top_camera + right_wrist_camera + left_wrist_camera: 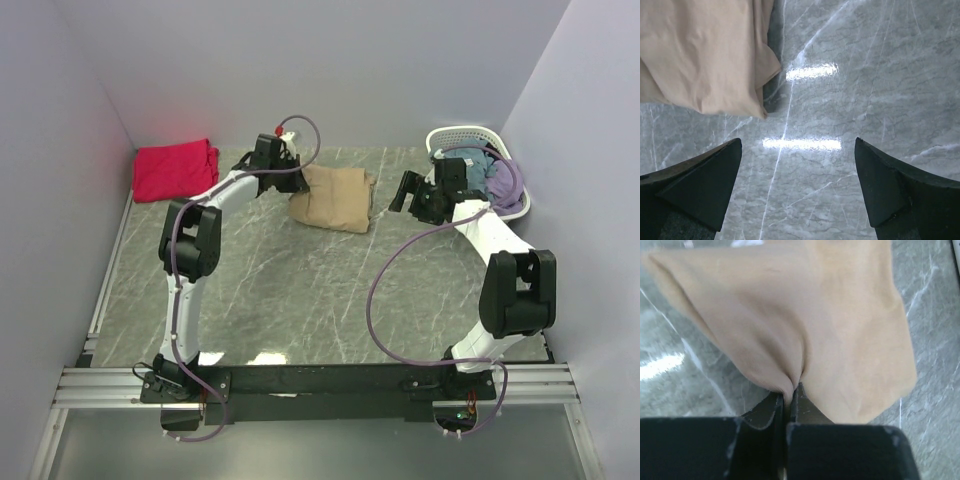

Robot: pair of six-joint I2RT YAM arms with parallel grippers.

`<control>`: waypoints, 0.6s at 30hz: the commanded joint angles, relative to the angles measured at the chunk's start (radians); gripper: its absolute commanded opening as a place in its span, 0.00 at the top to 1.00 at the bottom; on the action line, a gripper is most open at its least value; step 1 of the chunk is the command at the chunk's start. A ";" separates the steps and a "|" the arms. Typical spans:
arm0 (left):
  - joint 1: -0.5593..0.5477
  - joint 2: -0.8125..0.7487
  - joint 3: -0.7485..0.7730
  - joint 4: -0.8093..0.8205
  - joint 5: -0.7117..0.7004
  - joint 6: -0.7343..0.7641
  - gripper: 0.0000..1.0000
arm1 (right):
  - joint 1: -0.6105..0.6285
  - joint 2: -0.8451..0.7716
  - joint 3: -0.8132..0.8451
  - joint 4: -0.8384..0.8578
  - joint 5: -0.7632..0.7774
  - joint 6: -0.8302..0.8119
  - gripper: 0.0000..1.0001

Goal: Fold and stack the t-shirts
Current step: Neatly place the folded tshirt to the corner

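Note:
A folded tan t-shirt (335, 198) lies at the back middle of the marble table. My left gripper (290, 178) is at its left edge, shut on a pinch of the tan t-shirt (805, 325), which puckers into the closed left gripper (789, 390). A folded red-pink t-shirt (173, 168) rests in the back left corner. My right gripper (402, 192) hovers just right of the tan shirt with its jaws wide apart; in the right wrist view the right gripper (798, 150) holds nothing, and a corner of the tan t-shirt (705, 55) lies ahead to its left.
A white lattice basket (450, 136) with blue and purple clothes stands at the back right, behind my right arm. Grey walls enclose the table on the left, back and right. A metal rail (320, 385) runs along the near edge.

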 commanded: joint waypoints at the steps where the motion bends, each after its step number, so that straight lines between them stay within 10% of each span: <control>1: -0.008 -0.062 0.103 -0.061 -0.014 0.089 0.99 | 0.006 -0.023 -0.011 0.004 -0.003 -0.009 0.00; 18: 0.172 0.031 0.419 -0.290 -0.153 0.251 0.99 | 0.056 0.049 0.027 0.002 -0.012 -0.003 0.00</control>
